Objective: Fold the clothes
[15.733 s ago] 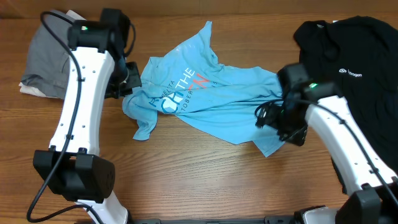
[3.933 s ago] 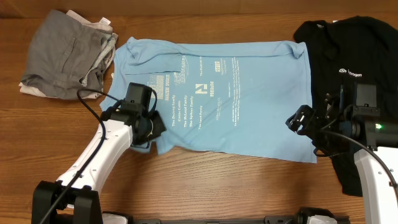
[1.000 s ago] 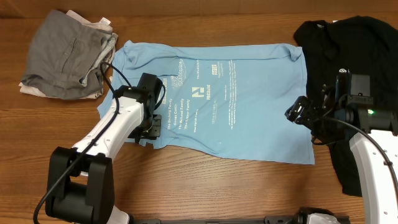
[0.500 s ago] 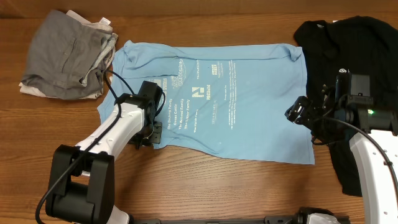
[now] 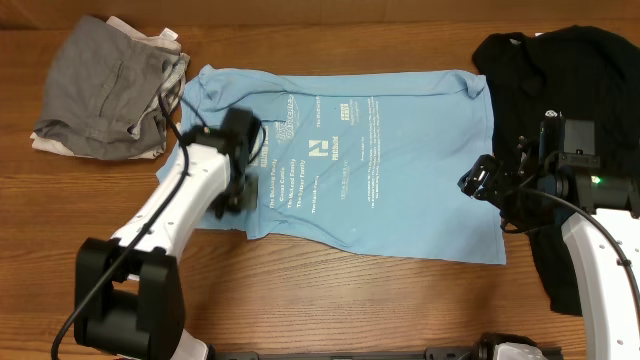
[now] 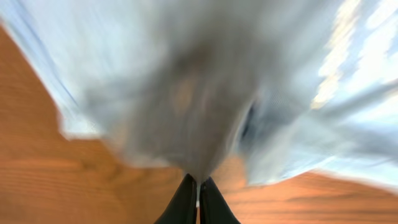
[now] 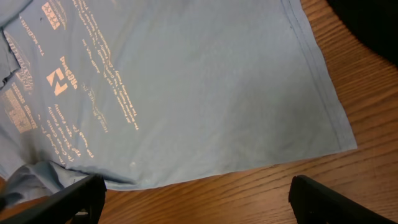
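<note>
The clothes, a light blue T-shirt (image 5: pixel 400 170) with small white print facing up, lie spread flat across the middle of the wooden table. My left gripper (image 5: pixel 236 196) is at the shirt's left side, near the sleeve. In the blurred left wrist view its jaws (image 6: pixel 198 186) are shut on a bunch of the blue cloth (image 6: pixel 205 81), which hangs lifted in front of them. My right gripper (image 5: pixel 486 190) hovers at the shirt's right edge. It stands open (image 7: pixel 199 202) over the edge of the cloth, holding nothing.
A crumpled grey garment (image 5: pixel 100 85) with white cloth under it lies at the back left. A black garment (image 5: pixel 570 90) covers the back right corner, close behind my right arm. Bare wood runs along the front of the table (image 5: pixel 350 300).
My left gripper closed on the shirt's left part and has swung toward the front edge, pulling the cloth with it. The right arm has moved a little.
</note>
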Motion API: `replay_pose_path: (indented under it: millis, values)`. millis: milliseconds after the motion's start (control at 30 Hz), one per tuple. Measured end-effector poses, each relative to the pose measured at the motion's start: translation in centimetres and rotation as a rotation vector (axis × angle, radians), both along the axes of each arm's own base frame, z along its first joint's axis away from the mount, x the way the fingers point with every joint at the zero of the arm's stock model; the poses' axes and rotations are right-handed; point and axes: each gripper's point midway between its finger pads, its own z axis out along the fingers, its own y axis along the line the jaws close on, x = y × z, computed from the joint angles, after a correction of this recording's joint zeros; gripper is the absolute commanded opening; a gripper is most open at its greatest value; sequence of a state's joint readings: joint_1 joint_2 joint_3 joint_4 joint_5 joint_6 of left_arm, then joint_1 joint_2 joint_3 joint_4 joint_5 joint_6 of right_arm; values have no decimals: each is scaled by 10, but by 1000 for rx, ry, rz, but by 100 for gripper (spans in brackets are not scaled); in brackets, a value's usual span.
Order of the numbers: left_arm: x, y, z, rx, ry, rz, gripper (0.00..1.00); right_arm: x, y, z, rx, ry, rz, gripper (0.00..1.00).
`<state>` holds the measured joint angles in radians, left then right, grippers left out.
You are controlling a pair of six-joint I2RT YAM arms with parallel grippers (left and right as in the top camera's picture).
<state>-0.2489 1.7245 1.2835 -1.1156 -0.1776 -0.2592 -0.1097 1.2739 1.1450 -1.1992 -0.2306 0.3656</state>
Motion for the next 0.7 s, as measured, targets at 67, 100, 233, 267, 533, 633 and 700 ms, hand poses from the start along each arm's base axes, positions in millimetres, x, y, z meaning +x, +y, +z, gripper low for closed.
replay_pose_path:
  millis: [67,100,233,267,533,633,700]
  values:
    - [22,-5,23,-16,-80,4,4,0,0,0,0,0,0,99]
    - [31,-6,31,-21,-113,4,4,0,0,0,0,0,0,99]
    - [60,-9,52,-21,-232,9,4,0,0,0,0,0,0,99]
    - [62,-8,52,-16,-242,10,4,0,0,0,0,0,0,99]
    - [82,-4,43,24,-290,18,4,0,0,0,0,-1,0,99]
    - [88,-4,27,42,-270,18,4,0,0,0,0,-1,0,99]
    - [94,-3,16,52,-262,20,4,0,0,0,0,-1,0,99]
